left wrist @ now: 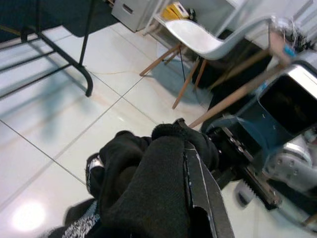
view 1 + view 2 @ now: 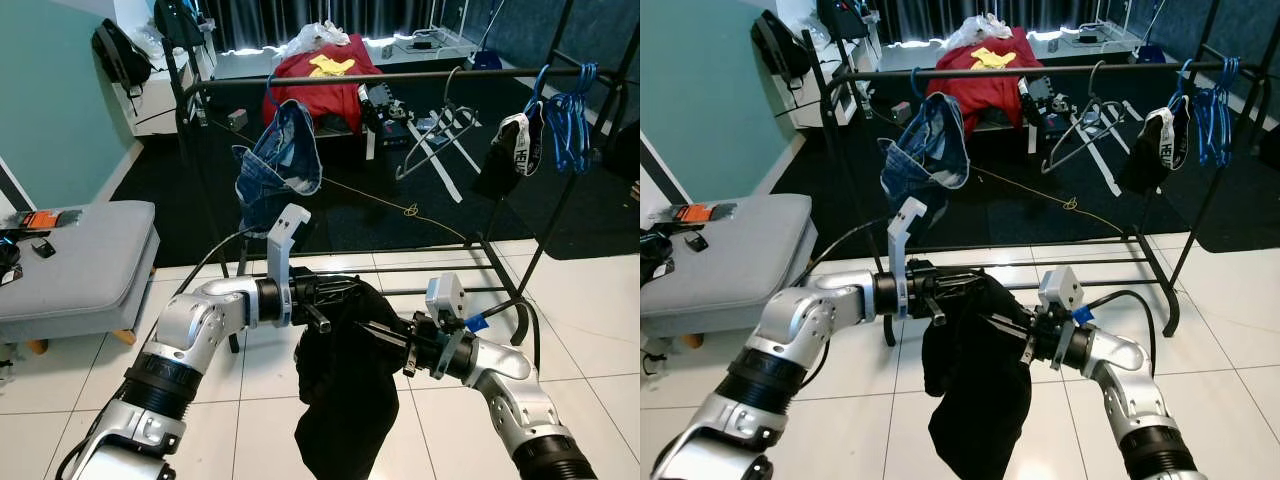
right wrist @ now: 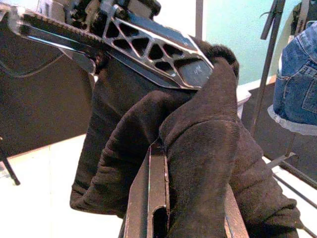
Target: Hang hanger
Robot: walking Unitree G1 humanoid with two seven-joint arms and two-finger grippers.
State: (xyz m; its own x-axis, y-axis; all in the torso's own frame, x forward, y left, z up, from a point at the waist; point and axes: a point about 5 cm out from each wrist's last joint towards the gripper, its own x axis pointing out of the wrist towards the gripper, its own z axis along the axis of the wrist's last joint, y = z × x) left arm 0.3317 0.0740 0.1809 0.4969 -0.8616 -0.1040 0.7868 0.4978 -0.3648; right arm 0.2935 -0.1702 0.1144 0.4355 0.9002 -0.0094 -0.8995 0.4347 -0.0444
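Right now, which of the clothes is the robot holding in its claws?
The black garment, gripped between the left claw and right claw, below the rail. The denim shorts and a black garment with a white lettered waistband hang on the rack.

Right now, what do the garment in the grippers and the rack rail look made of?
Black garment: soft knit fabric, matte; ribbed weave shows in the right wrist view, and it drapes limp. Rack rail: looks like black painted metal tube, thin, with slight sheen; material not certain.
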